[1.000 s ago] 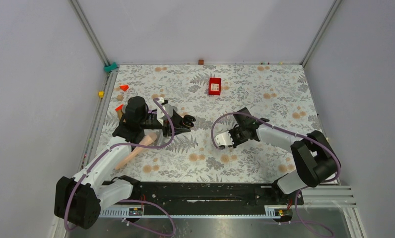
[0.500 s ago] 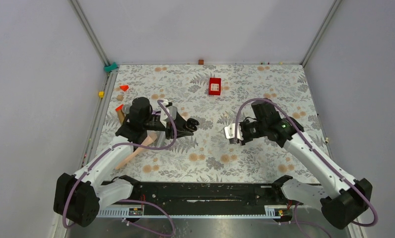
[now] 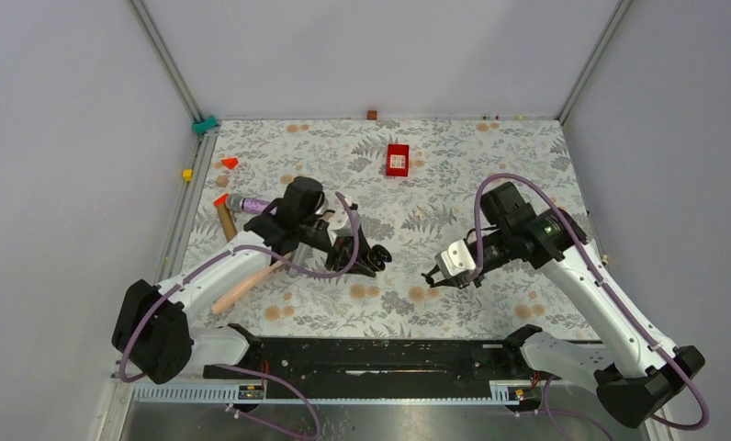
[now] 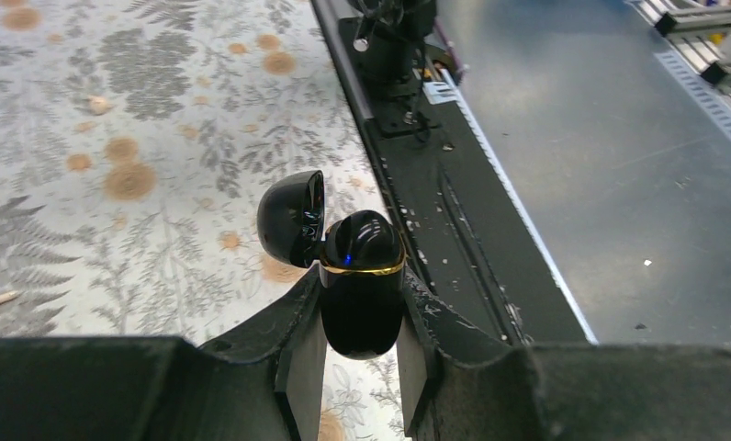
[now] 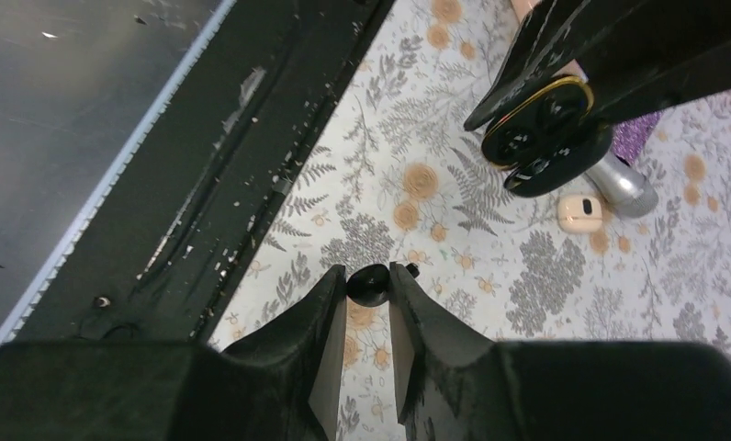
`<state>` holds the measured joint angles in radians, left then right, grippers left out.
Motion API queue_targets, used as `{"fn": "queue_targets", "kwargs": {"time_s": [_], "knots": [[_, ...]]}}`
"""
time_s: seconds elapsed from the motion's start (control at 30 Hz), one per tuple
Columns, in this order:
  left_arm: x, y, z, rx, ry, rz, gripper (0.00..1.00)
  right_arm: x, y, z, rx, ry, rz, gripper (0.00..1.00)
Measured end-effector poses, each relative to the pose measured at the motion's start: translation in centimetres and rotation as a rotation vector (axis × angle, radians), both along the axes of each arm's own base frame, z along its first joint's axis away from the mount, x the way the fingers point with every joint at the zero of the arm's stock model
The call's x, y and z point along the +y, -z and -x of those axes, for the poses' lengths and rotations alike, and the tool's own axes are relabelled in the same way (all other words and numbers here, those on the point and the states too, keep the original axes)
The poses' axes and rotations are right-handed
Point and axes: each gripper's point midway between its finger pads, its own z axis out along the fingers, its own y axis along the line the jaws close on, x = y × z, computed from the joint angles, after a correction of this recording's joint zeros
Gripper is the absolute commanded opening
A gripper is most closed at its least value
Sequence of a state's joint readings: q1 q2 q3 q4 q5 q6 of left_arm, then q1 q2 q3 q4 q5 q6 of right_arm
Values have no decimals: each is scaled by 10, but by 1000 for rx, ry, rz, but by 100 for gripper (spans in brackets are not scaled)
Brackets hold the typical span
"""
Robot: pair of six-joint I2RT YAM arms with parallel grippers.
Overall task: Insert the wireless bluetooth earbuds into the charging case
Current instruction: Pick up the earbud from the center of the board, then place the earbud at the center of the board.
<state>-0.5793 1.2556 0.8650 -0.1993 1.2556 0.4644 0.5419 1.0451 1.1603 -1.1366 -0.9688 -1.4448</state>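
We pinch the lid-open charging case (image 4: pixel 360 253) in our left end effector (image 4: pixel 362 308), and one black earbud (image 5: pixel 369 286) in our right end effector (image 5: pixel 368 276).

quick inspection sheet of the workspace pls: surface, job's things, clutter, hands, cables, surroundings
surface: floral cloth, lying flat
job's things: charging case, lid open, held above the cloth; one earbud, also held; second earbud not made out
clutter: red box at the far side; orange wedges, purple cylinder and pale stick at the left; small beige item
hands: left hand shut on the charging case; right hand shut on the earbud
cables: purple cables loop along both arms
surroundings: grey walls; black rail at the near edge
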Motion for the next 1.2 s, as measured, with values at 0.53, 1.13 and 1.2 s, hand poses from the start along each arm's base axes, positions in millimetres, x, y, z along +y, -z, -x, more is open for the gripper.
{"fn": "queue_targets", "kwargs": {"time_s": [0.53,1.13,1.2], "knots": [[-13,23,50,104,239,-106,0,12,-9,42,130,-182,-15,32],[-16,38,61,192,298,-147,0,35,4,56,186,-278,41,31],[-16,38,62,192,299,-146,0,36,6,54,174,-271,42,31]]}}
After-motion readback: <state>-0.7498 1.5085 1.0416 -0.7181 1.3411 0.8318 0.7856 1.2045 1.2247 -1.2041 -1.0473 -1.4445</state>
